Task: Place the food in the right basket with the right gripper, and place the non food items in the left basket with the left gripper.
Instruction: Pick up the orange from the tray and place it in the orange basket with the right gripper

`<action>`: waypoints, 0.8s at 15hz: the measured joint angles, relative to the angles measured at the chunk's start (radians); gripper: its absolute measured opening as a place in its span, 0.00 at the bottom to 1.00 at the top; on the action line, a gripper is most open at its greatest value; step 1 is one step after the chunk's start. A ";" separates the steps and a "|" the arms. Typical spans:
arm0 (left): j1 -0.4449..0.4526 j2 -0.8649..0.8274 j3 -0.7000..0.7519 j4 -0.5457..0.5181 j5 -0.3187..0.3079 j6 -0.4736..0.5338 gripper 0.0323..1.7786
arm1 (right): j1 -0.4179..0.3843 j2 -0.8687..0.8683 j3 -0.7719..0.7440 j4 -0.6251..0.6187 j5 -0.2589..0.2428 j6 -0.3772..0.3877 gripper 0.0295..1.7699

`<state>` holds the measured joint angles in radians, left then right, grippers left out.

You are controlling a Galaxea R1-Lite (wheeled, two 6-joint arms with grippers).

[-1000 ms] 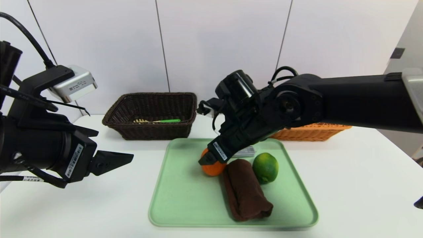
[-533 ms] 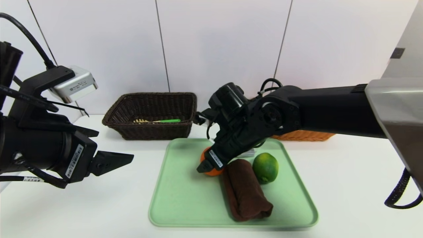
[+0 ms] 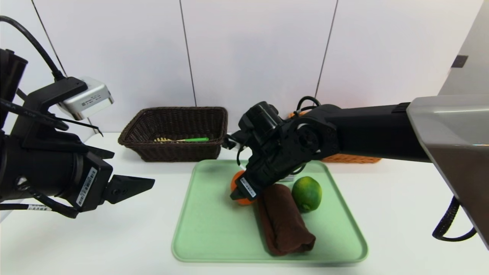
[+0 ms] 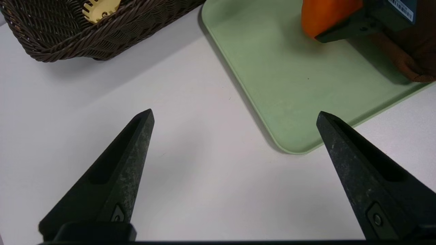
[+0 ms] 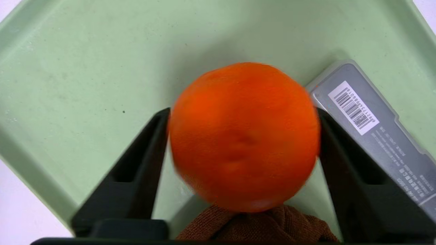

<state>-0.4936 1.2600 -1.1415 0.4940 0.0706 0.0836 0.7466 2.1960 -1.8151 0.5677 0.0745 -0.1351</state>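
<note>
The orange (image 5: pixel 243 136) sits at the green tray's centre-to-eleven-o'clock part, between the fingertips of the right end effector (image 5: pixel 244 131), which are closed to the fruit's width and touch it on both sides. Just beside the orange, at about five o'clock from it in the head view, lies a folded brown cloth (image 3: pixel 286 225), its length running toward the tray's near edge. At about three o'clock from the orange, against the far half of the cloth, is a green lime-like fruit (image 3: pixel 306 194) with a yellowish patch. A grey plastic case (image 5: pixel 371 126) with a barcode label lies at about one o'clock from the orange, partly hidden by the right arm in the head view. All of these are on the green tray (image 3: pixel 214 236), which rests on the white worktop (image 3: pixel 126 236). Beyond the tray, at eleven o'clock, stands the dark brown wicker basket (image 3: pixel 183 152), holding a pale slotted utensil (image 4: pixel 102 8) and a green handle (image 3: pixel 196 139). At one o'clock, the orange-brown wicker basket (image 3: pixel 355 158) is mostly hidden behind the right arm. The left end effector (image 4: pixel 235 114) hangs at nine o'clock from the tray, above the worktop, wide open and holding nothing.
</note>
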 joint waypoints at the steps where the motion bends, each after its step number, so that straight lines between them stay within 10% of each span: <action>1: 0.000 0.000 0.000 0.000 0.000 0.000 0.95 | 0.000 0.000 0.000 0.000 0.000 -0.001 0.66; 12: 0.000 -0.002 -0.002 -0.001 0.001 -0.003 0.95 | -0.030 -0.184 -0.072 -0.008 -0.062 0.005 0.63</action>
<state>-0.4934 1.2579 -1.1438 0.4926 0.0717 0.0806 0.7162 2.0123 -1.8868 0.5594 0.0128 -0.1302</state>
